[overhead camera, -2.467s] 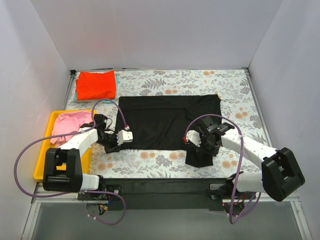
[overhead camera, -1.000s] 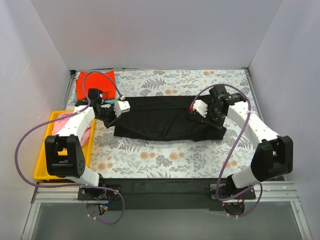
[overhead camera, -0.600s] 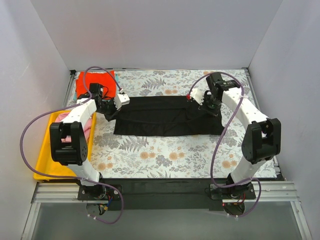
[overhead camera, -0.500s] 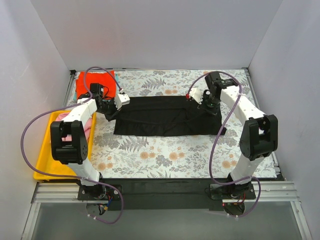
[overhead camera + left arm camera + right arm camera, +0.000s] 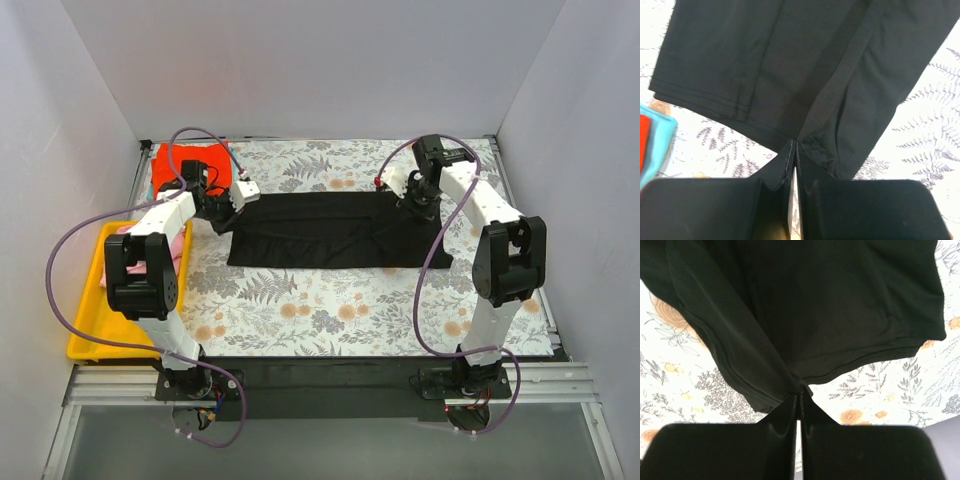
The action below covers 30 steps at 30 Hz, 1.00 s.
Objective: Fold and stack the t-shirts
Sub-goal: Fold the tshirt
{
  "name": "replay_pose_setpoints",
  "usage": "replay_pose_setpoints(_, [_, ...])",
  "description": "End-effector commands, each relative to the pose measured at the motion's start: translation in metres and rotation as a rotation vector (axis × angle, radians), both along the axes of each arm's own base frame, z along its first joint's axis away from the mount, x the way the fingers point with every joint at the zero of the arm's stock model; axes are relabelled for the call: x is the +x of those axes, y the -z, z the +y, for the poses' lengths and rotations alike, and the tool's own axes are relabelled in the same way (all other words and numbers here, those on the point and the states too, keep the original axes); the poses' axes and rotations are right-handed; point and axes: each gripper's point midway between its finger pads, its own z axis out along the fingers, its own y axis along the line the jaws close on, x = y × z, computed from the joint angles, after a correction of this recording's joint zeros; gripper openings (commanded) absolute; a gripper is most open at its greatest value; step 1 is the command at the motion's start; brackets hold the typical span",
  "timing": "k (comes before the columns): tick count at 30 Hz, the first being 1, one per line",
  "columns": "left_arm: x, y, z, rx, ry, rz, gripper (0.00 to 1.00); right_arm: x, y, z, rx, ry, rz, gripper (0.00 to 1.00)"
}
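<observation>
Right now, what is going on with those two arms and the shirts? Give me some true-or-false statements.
1. The left gripper and the right gripper are both shut on the black t-shirt. True.
2. The black t-shirt lies in the yellow tray. False: it is spread on the floral table cloth.
3. The red-orange t-shirt lies at the cloth's far left corner. True.
4. The right gripper holds the pink t-shirt. False: the pink t-shirt lies in the yellow tray, beside the left arm.
</observation>
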Motion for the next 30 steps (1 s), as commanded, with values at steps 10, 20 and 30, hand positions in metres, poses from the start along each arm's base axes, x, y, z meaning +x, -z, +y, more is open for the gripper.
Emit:
replay_pose_setpoints(10, [0.025,-0.005,0.001,-0.010,-0.008,-0.036,0.00,0.020,0.009,-0.001,-0.009,-0.023,0.011,0.01])
replay_pose_setpoints(20, [0.037,-0.007,0.001,-0.013,-0.023,-0.054,0.00,0.035,0.000,-0.002,-0.002,-0.017,-0.026,0.01])
replay_pose_setpoints(30, [0.047,0.003,0.003,-0.008,-0.035,-0.045,0.00,0.050,0.014,0.000,-0.003,0.004,-0.006,0.01])
